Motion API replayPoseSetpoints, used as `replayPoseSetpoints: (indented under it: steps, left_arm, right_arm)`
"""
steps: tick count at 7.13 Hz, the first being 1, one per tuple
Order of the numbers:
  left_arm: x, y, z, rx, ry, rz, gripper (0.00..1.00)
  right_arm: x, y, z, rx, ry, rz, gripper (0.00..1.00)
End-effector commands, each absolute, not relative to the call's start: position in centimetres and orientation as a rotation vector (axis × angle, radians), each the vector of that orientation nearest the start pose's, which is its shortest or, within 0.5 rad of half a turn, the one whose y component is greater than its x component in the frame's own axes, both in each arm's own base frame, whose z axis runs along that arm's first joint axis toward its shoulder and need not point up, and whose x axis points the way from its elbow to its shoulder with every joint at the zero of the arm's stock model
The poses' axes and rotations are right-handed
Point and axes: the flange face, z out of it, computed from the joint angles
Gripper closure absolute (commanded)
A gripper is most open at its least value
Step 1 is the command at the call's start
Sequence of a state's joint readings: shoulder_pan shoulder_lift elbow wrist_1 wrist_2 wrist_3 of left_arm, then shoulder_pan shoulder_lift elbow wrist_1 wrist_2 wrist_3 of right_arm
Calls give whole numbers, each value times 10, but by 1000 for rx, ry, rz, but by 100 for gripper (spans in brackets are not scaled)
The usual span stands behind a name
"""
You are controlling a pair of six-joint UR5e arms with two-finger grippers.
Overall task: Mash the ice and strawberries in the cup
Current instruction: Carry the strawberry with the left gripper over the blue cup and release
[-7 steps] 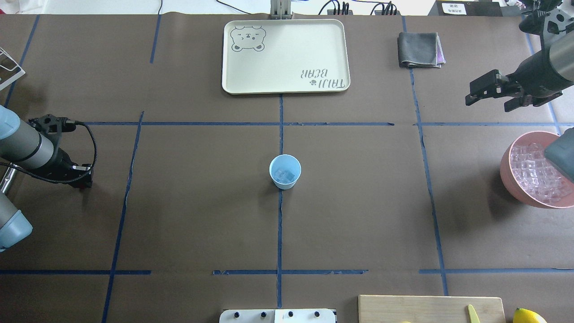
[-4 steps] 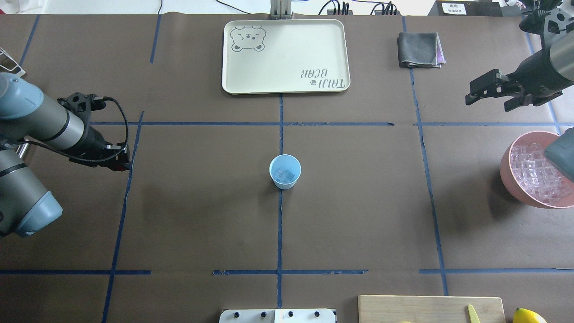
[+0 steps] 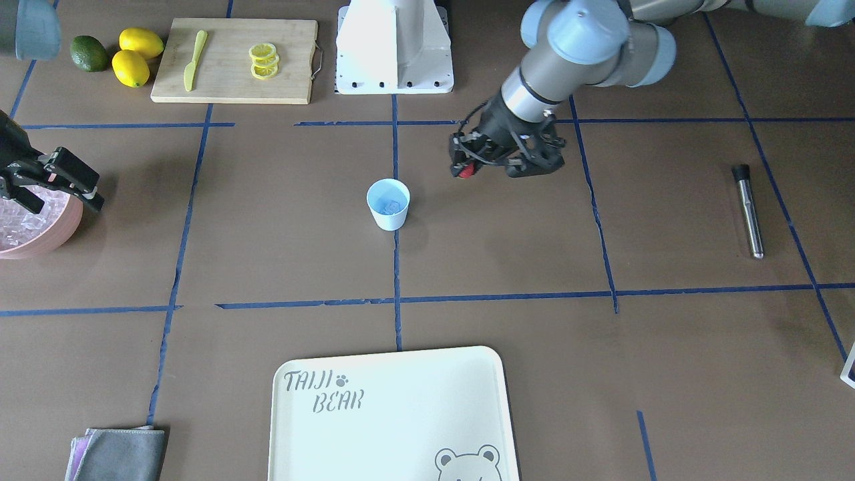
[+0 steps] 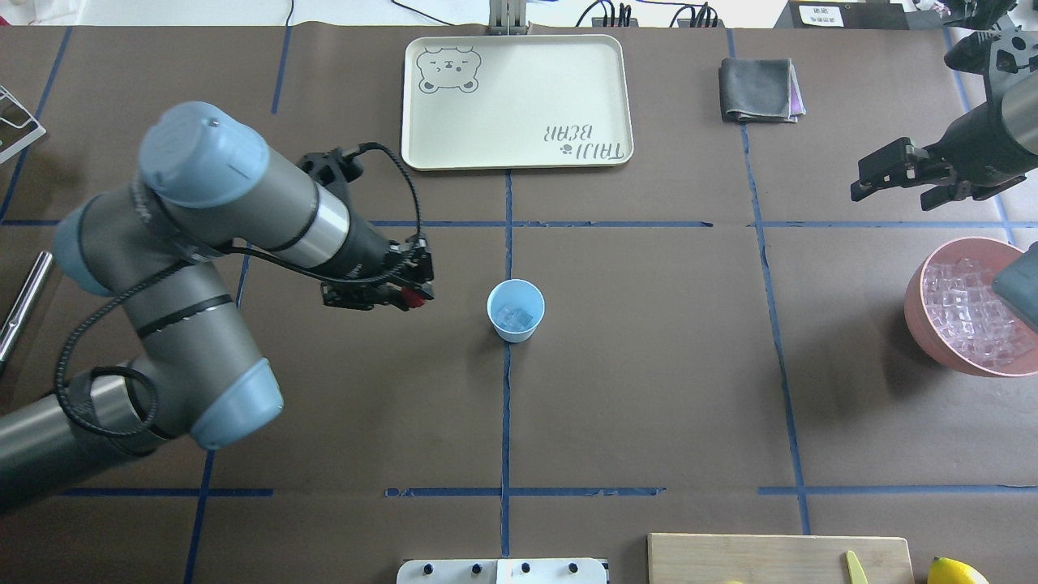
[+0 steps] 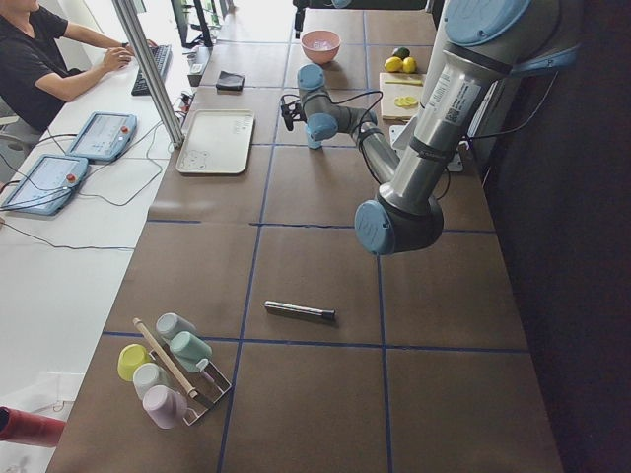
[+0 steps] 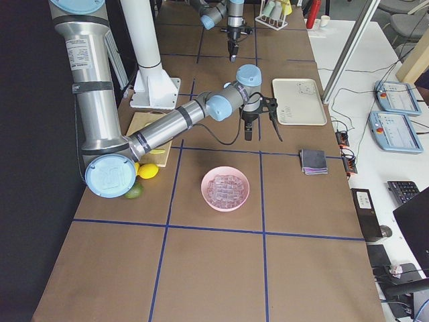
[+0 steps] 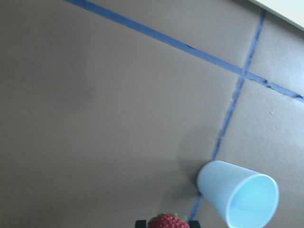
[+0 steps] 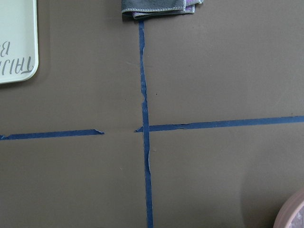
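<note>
Swung in from the side, my left arm (image 4: 235, 195) now reaches over the brown papered table (image 4: 649, 389), flat with room all round, while the right pincer (image 4: 872, 180) hangs spread and empty, well apart. Just ahead of the left pincer (image 4: 409, 294) stands the cup (image 4: 515, 311), light and tippable. It pinches the strawberry (image 7: 166, 222), soft and easily bruised, so I'd keep a light hold across its middle; the ice (image 4: 516, 316) in the cup is hard, slippery.
</note>
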State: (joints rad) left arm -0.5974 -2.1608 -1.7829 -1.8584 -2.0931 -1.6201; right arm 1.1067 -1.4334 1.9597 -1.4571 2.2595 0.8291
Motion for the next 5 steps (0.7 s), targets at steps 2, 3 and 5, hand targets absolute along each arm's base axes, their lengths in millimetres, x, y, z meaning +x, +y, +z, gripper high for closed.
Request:
replayPoseSetpoints:
  steps: [2, 3, 5]
  left_arm:
    - [560, -422, 135, -118, 1099, -313, 100]
    - [561, -426, 138, -75, 1092, -306, 100]
    - [564, -429, 143, -55, 1079, -295, 94]
  right_arm:
    - [-172, -499, 389, 90, -899, 117, 0]
    - [-172, -499, 388, 91, -900, 116, 0]
    - [-172, -499, 388, 91, -900, 118, 0]
